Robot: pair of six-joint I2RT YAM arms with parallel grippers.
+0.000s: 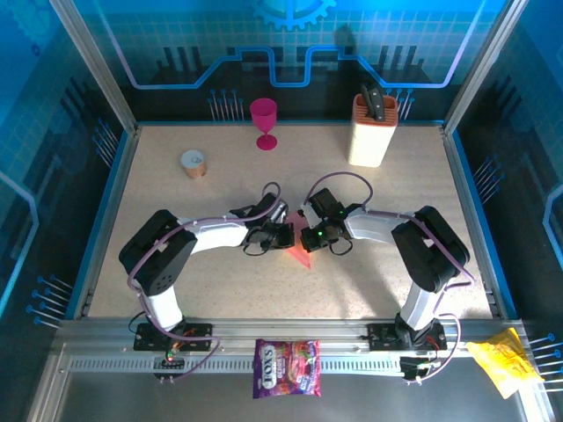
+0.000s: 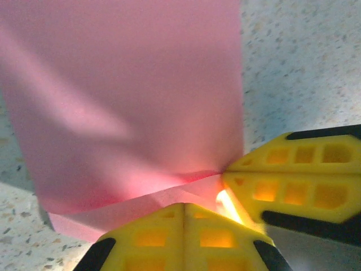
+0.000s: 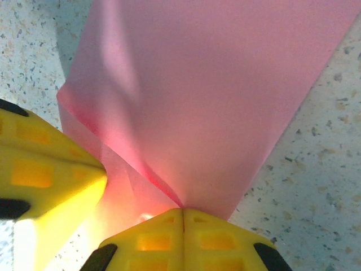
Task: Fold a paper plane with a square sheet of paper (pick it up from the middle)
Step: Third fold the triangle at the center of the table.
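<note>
The salmon-pink square sheet of paper [image 1: 299,256] is folded into layers and held just above the table's middle, a pointed end toward the near edge. My left gripper [image 1: 283,236] and right gripper [image 1: 310,237] are close together over it. In the left wrist view the left gripper [image 2: 184,206] is shut on a folded edge of the paper [image 2: 130,96], and the right gripper's fingers [image 2: 293,180] touch the paper a little to the right. In the right wrist view the right gripper [image 3: 183,212] is shut on the paper [image 3: 208,96] where its creases meet. Whether it forms a paper plane I cannot tell.
A magenta goblet [image 1: 263,121] and a cream knife block [image 1: 371,132] stand at the back. A small round cup [image 1: 193,163] sits at the back left. A purple candy bag [image 1: 287,367] and a yellow wrapper [image 1: 501,359] lie on the near rail.
</note>
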